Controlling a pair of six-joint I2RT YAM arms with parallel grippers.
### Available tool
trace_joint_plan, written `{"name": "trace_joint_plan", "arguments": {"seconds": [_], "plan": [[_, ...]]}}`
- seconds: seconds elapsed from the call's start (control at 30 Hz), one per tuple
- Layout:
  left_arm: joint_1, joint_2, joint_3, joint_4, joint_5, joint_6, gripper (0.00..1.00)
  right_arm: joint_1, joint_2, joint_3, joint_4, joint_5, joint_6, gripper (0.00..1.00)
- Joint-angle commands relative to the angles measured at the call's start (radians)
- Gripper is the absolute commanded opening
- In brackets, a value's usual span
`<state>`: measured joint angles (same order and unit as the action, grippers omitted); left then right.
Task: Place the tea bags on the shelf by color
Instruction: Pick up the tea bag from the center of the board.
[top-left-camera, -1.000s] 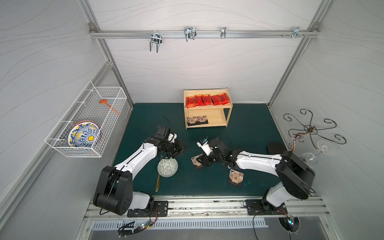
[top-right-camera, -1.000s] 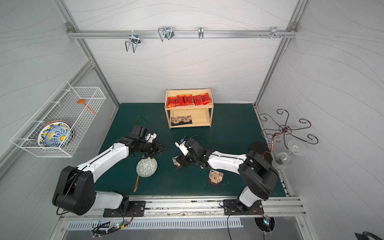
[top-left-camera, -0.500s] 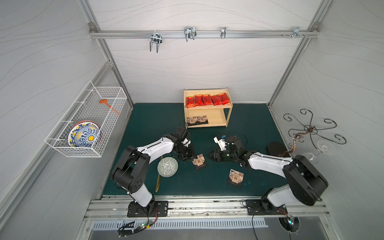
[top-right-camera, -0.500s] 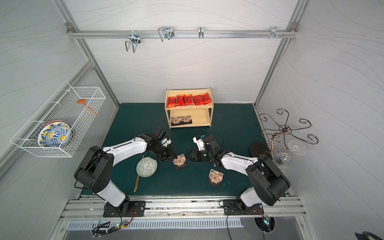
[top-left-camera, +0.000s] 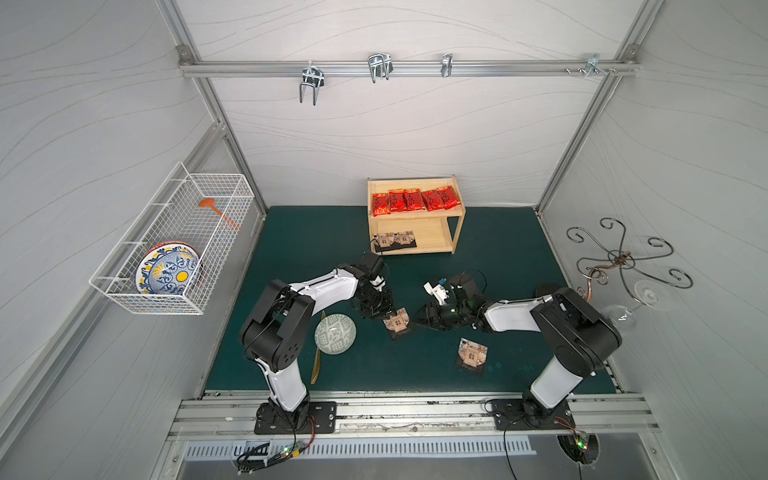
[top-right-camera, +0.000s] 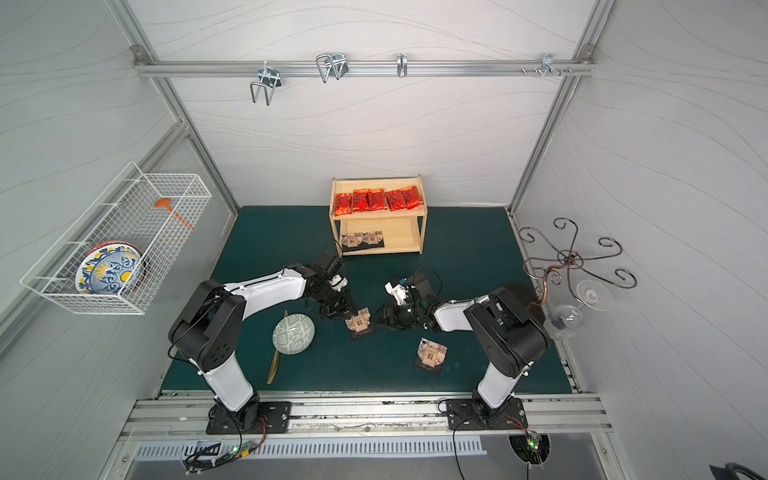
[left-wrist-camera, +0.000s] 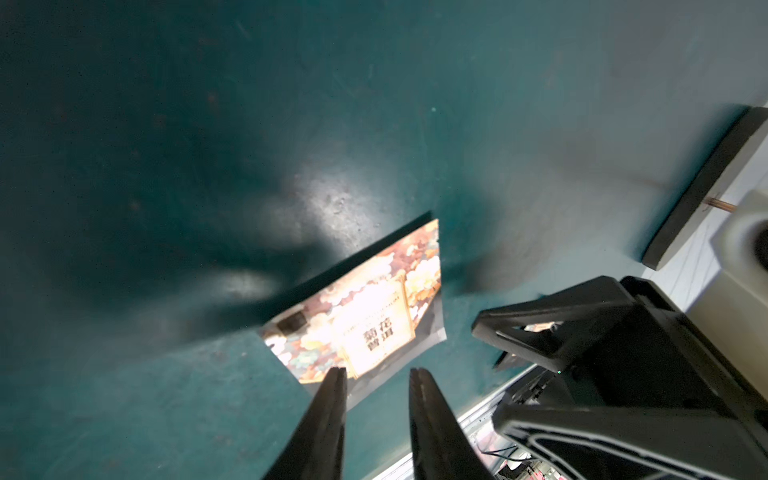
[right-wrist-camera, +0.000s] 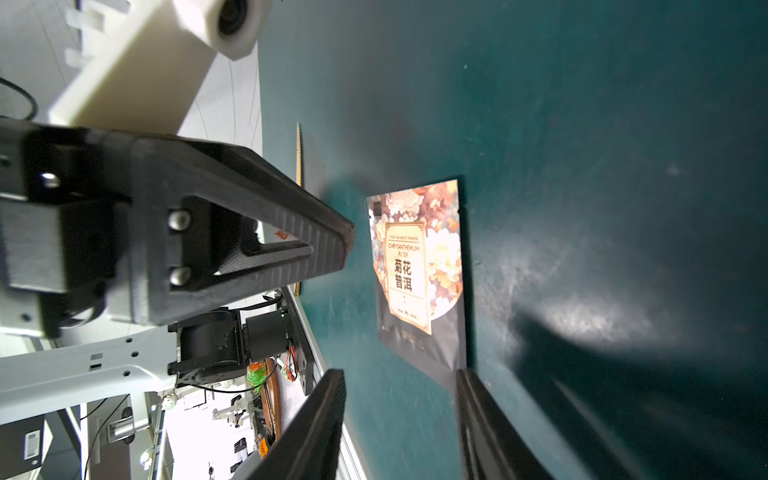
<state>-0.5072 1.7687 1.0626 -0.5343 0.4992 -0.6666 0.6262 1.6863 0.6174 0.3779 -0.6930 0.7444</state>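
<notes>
Several red tea bags (top-left-camera: 415, 200) lie in a row on the shelf's (top-left-camera: 415, 215) upper tier, and two brown ones (top-left-camera: 395, 240) on its lower tier. A brown tea bag (top-left-camera: 398, 323) (left-wrist-camera: 365, 316) (right-wrist-camera: 415, 266) lies flat on the green mat between both grippers. My left gripper (top-left-camera: 384, 312) (left-wrist-camera: 378, 370) hangs open just left of it, one fingertip over its edge. My right gripper (top-left-camera: 419, 321) (right-wrist-camera: 399, 374) is open just right of it, one fingertip at its dark corner. Another brown tea bag (top-left-camera: 471, 353) lies nearer the front.
A green-patterned bowl (top-left-camera: 334, 333) and a gold spoon (top-left-camera: 316, 365) lie beside the left arm. A white wire basket (top-left-camera: 174, 249) holding a plate hangs on the left wall. A curly metal stand (top-left-camera: 619, 262) and a wine glass (top-left-camera: 619, 320) stand at the right.
The left arm swung right to the brown tea bag on the mat. The right gripper drew back a little to the right of it. Both grippers' jaws narrowed.
</notes>
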Motion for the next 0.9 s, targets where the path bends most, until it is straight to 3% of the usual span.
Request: {"name": "trace_joint_plan", "arguments": {"seconds": [0.0, 0.63, 0.87], "plan": [[-0.004, 0.027, 0.008, -0.006, -0.027, 0.006, 0.31, -0.009, 0.029, 0.021, 0.013, -0.023, 0.013, 0.47], [-0.001, 0.078, -0.034, 0.038, 0.01, -0.014, 0.27, -0.009, 0.16, 0.081, 0.088, -0.097, 0.167, 0.47], [-0.002, 0.066, -0.04, 0.037, 0.007, -0.016, 0.23, -0.007, 0.246, 0.106, 0.257, -0.152, 0.307, 0.3]]}}
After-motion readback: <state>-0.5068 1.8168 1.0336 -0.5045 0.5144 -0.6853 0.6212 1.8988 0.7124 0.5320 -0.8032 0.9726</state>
